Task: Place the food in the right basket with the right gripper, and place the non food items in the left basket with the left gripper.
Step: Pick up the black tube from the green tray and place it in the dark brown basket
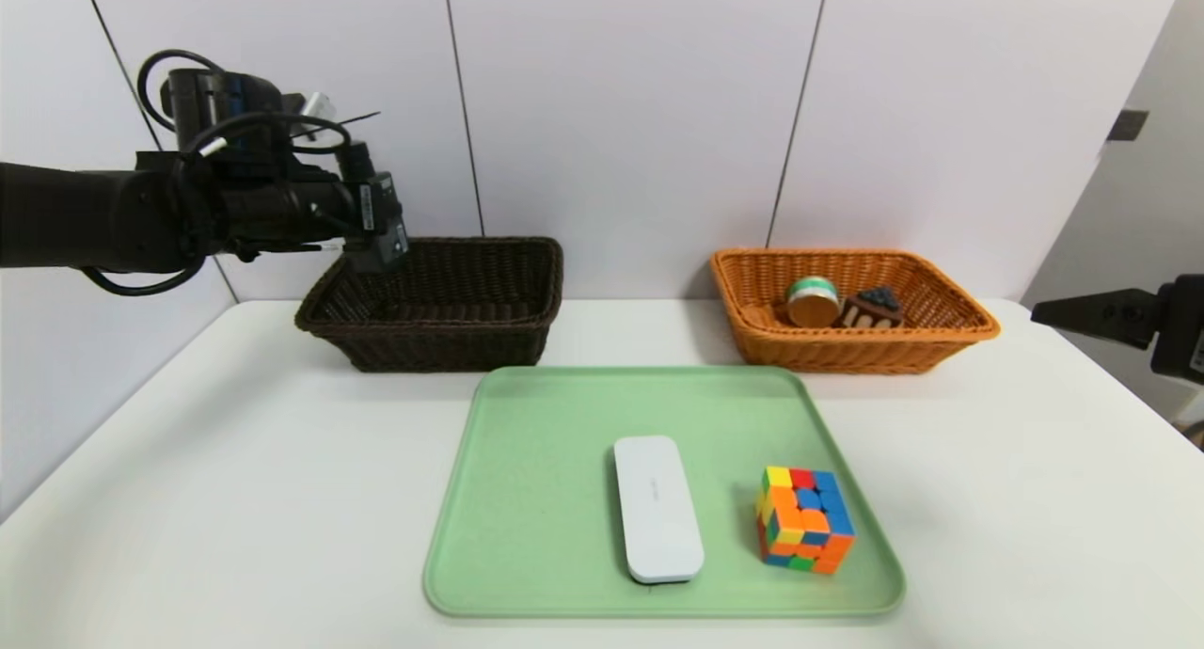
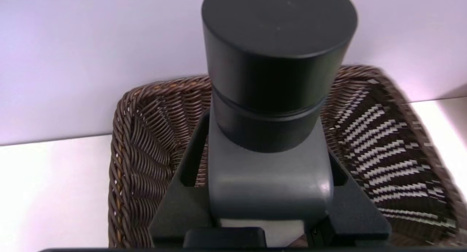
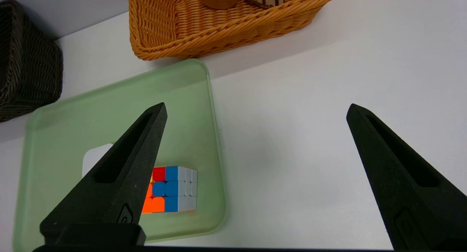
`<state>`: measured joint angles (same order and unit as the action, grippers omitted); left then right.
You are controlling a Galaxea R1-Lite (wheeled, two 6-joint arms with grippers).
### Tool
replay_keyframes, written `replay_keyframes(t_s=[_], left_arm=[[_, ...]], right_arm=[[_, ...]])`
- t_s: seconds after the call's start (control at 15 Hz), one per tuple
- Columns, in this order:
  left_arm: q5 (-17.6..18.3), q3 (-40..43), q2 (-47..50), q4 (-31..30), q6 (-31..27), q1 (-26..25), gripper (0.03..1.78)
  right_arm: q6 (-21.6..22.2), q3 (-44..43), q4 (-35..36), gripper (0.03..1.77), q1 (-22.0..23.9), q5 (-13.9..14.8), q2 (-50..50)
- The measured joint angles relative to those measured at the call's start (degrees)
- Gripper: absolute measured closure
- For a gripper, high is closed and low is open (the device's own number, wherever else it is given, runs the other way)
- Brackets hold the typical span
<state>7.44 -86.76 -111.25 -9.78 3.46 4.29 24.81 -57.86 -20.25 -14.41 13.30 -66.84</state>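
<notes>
- The puzzle cube (image 1: 806,520) sits on the tray (image 1: 499,574), probably light and stiff, best gripped across two opposite faces.
- Beside it lies the white case (image 1: 658,508), likely smooth and slippery; its long sides suit a grip.
- The right gripper (image 3: 257,111) is idle right of the tray, fingers spread.
- Over the dark basket (image 1: 451,348), the left gripper (image 2: 268,135) pinches a bottle (image 2: 270,186) around its body, probably rigid and slick.

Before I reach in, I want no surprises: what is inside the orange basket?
A jar and a piece of cake lie in the orange basket. Its front wall hides part of the floor, so anything small there cannot be seen.
</notes>
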Motion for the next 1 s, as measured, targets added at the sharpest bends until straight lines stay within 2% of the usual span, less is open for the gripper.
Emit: replay_keyframes(t_s=[0.27, 0.53, 1.0], left_arm=[[-0.02, -1.02, -5.95, -0.22, 0.26, -1.07, 1.19], [-0.06, -1.16, -10.06, -4.8, -0.02, -2.34, 1.19], [0.06, -2.13, -13.08, -5.02, -0.33, -3.0, 1.19]], right_arm=[[0.21, -1.76, 0.0, 0.1, 0.05, 0.0, -1.21], [0.29, -2.54, 0.0, 0.1, 0.09, 0.04, -2.08], [0.4, -2.39, -0.23, 0.1, 0.02, 0.17, -2.5]])
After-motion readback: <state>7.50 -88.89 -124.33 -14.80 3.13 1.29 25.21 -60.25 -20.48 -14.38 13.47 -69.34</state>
